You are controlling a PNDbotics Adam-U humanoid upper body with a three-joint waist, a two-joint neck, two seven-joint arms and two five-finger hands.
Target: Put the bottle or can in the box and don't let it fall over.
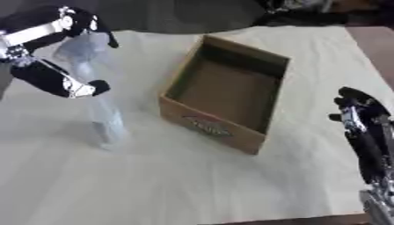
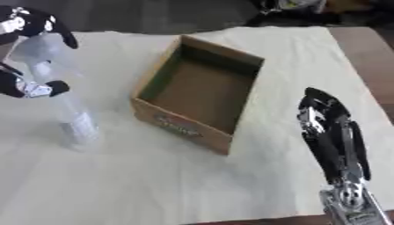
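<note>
Left hand (image 1: 54, 52) curled around upper part of clear plastic bottle (image 1: 98, 107), which stands roughly upright at left on the cream-covered bench (image 1: 192, 184), base seemingly on the surface, hard to tell. Open brown cardboard box (image 1: 227, 99) just right of bottle, apart from it. Right hand (image 2: 331, 132) idle lower right, fingers straight, holding nothing.

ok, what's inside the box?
Nothing visible: the box shows a bare brown floor. The strip just behind its near wall is hidden. The bottle is outside, left of it, in the left hand.
</note>
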